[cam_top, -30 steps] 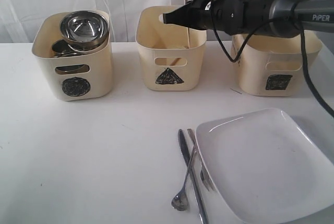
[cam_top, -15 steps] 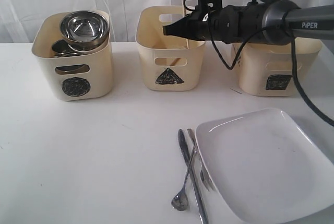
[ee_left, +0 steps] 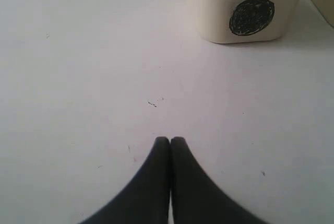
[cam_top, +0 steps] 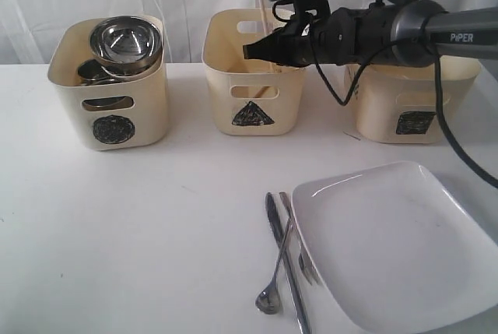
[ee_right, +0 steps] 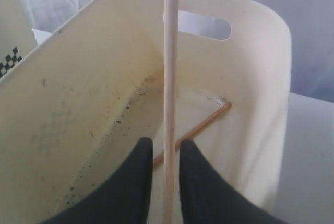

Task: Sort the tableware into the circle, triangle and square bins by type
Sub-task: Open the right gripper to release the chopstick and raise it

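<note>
My right gripper [cam_top: 250,48] hangs over the triangle bin [cam_top: 253,108], fingers slightly apart. A pale wooden chopstick [ee_right: 170,51] stands between them with a small gap on each side, and its top leans out above the bin [cam_top: 263,3]. A second chopstick [ee_right: 203,125] lies on the bin floor [ee_right: 104,130]. The circle bin [cam_top: 109,85] holds a steel bowl [cam_top: 124,38] on top of steel mugs [cam_top: 93,73]. Knife [cam_top: 280,248], spoon [cam_top: 274,275] and fork [cam_top: 303,260] lie crossed beside the white square plate [cam_top: 397,240]. My left gripper [ee_left: 170,140] is shut and empty above the table. No white bowl shows.
The square bin [cam_top: 412,108] stands at the back right, behind my right arm [cam_top: 405,30]. The circle bin [ee_left: 245,10] sits ahead of my left gripper. A white curtain closes off the back of the table [cam_top: 156,217].
My right gripper has dropped lower over the triangle bin. The chopstick's top now leans left instead of standing upright. The left gripper and the other tableware have not moved.
</note>
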You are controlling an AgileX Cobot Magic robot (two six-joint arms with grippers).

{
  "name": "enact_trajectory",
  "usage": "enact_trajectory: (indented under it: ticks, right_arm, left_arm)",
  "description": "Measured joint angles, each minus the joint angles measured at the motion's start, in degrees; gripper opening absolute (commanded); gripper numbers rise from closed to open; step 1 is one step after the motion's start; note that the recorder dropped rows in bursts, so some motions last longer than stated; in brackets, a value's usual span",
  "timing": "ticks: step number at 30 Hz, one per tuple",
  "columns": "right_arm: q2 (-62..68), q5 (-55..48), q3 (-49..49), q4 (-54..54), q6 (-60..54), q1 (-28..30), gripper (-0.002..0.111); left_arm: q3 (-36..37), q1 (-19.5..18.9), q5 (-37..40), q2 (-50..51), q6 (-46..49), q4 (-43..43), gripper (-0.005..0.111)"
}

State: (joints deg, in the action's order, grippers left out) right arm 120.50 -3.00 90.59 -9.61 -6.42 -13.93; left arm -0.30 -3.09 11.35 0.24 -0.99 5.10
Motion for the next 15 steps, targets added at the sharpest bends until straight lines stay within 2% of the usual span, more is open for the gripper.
enact_trajectory:
  ticks: [8, 15]
  right_arm:
    - [-5.65, -6.21, 0.00, -0.11, 0.10, 0.00, 0.020]
    - [-9.24, -24.58, 0.00, -0.31, 0.10, 0.00, 0.020]
  left_arm:
    - [0.00, 0.00, 0.00, 0.00, 0.00, 0.00, 0.000]
    - [0.00, 0.00, 0.00, 0.00, 0.00, 0.00, 0.000]
